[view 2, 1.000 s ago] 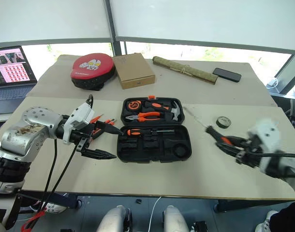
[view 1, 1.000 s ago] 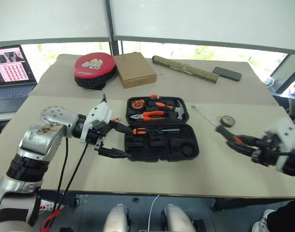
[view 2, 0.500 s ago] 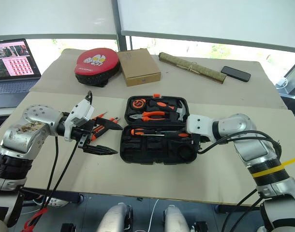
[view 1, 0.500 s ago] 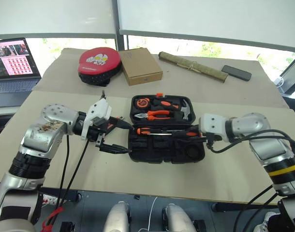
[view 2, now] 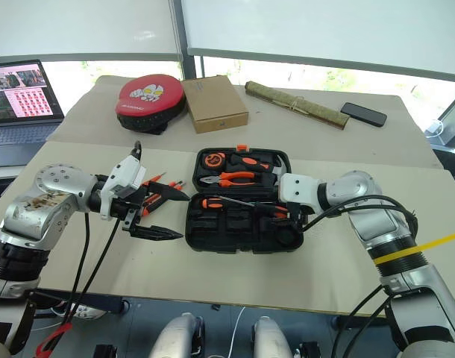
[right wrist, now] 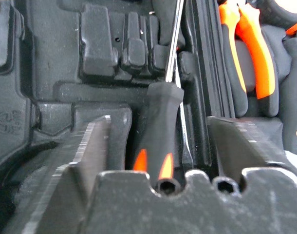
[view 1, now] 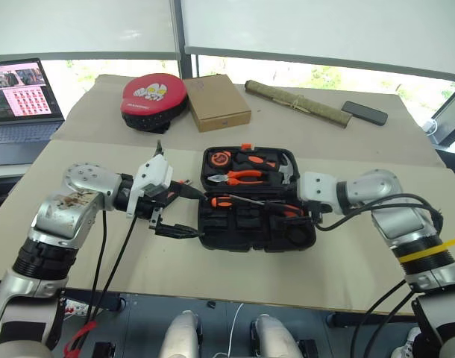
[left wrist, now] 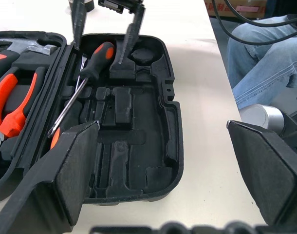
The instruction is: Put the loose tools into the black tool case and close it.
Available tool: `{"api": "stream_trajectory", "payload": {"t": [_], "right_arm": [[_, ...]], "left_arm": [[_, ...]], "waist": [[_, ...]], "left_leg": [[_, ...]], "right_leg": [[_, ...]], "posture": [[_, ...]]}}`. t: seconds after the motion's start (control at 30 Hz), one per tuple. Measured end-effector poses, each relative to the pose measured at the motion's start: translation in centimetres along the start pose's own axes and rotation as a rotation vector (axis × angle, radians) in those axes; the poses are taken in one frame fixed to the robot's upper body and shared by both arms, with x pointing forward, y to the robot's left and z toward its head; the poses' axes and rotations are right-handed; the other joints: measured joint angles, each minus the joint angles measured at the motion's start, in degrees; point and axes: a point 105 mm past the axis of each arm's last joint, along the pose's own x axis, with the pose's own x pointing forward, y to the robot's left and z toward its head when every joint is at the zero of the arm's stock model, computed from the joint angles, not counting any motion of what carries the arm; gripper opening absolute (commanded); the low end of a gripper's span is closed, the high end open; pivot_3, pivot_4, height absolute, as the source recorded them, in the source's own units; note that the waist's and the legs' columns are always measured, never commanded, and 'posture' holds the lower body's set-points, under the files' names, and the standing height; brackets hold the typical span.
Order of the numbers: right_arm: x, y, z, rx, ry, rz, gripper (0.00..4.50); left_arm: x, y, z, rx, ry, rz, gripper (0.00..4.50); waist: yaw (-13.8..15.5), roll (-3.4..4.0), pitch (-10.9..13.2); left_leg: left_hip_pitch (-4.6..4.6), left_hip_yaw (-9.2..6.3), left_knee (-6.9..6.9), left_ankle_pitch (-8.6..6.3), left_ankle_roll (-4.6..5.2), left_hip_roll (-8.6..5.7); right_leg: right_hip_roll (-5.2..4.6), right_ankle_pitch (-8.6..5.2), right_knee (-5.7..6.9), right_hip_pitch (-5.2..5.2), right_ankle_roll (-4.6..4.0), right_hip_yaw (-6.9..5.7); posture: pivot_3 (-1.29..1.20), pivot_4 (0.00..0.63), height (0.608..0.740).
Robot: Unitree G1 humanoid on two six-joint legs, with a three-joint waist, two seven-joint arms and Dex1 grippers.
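- Case [view 1: 257,205] open flat on table [view 1: 347,268], lid half away from robot, tray half near
- Lid half holding pliers [view 1: 240,177], tape measure [view 1: 213,159], hammer [view 1: 281,170]
- Tray half: one screwdriver [view 1: 235,201] lying along the hinge edge, orange handle end toward left side
- Second screwdriver [left wrist: 85,80] lying slantwise across tray slots, handle at right end of tray, steel tip toward hinge; not seated in a slot
- Right gripper [left wrist: 103,30] over right end of tray, fingers [right wrist: 78,161] spread wide, straddling that screwdriver's handle [right wrist: 158,131]; pads apart from handle on both sides, no pinch
- Left gripper [view 1: 184,212] just beside left edge of case, pointing across toward it, fingers [left wrist: 65,170] spread wide, holding nothing; lower finger near tray's left wall, contact unclear
- More loose tools [view 2: 159,195] with orange-black handles on table left of case, partly hidden behind left gripper; count unclear
- Farther table: red-black round pad [view 1: 153,101], cardboard box [view 1: 216,101], rolled olive bundle [view 1: 300,104], black phone [view 1: 369,112]
- Laptop [view 1: 22,101] open at far left, screen lit
- Person's legs in jeans [left wrist: 255,63] beyond table edge in left wrist view
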Motion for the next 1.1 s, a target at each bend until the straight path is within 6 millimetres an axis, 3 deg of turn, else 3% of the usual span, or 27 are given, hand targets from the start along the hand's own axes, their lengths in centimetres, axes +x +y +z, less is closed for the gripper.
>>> {"api": "stream_trajectory", "payload": {"t": [0.13,0.17,0.33,0.47,0.7,0.9,1.1], "right_arm": [[-0.3,-0.7,1.0,0.083,-0.053,-0.051,4.48],[-0.3,-0.8,1.2,0.103,-0.063,-0.06,3.93],[-0.2,-0.9,0.9,0.178,-0.056,-0.071,3.93],[0.1,-0.2,-1.0,0.259,-0.007,-0.065,2.57],[0.6,0.1,-1.9,0.298,0.015,-0.073,2.57],[0.9,0.2,-2.2,0.305,0.025,-0.065,0.86],[1.0,0.4,-1.4,0.29,0.0,-0.041,0.75]], "left_arm": [[-0.2,0.4,0.1,0.0,-0.001,0.011,4.5],[-0.1,0.5,0.1,0.004,0.0,0.013,4.5],[0.1,0.8,0.4,0.025,-0.009,0.011,4.5],[0.0,1.1,0.2,0.02,0.0,0.017,4.5],[0.0,1.1,0.5,0.037,-0.001,0.016,4.5],[0.0,1.2,0.5,0.037,0.0,0.017,4.5],[-0.1,1.2,0.5,0.037,0.001,0.019,4.5]], "waist": [[0.0,0.0,0.0],[0.1,0.0,0.0],[0.1,0.0,0.0],[0.2,0.0,0.0],[-0.1,0.0,0.0],[-0.1,0.0,0.0],[-0.1,0.0,0.0]], "left_leg": [[0.01,-0.01,0.02,0.01,-0.01,0.0],[0.01,-0.01,0.03,0.01,-0.01,0.0],[0.02,-0.01,0.14,0.01,-0.01,0.0],[0.01,-0.01,0.24,0.01,-0.01,0.0],[0.02,-0.02,0.29,0.01,-0.01,0.02],[0.02,-0.03,0.35,0.01,-0.01,0.02],[0.03,-0.03,0.36,0.01,-0.01,0.02]], "right_leg": [[0.01,0.0,0.09,-0.01,0.0,0.0],[0.01,0.0,0.13,-0.02,0.0,0.0],[0.01,-0.01,0.25,-0.02,-0.01,0.0],[0.01,-0.01,0.31,-0.01,-0.01,0.0],[0.03,-0.01,0.4,-0.02,-0.01,0.0],[0.03,-0.02,0.43,0.0,-0.01,0.0],[0.02,-0.02,0.5,-0.03,-0.01,0.0]], "posture": [[0.0,0.15,0.74],[0.0,0.15,0.74],[0.0,0.15,0.74],[0.0,0.15,0.74],[0.0,0.15,0.74],[0.0,0.15,0.74],[0.0,0.15,0.74]]}}
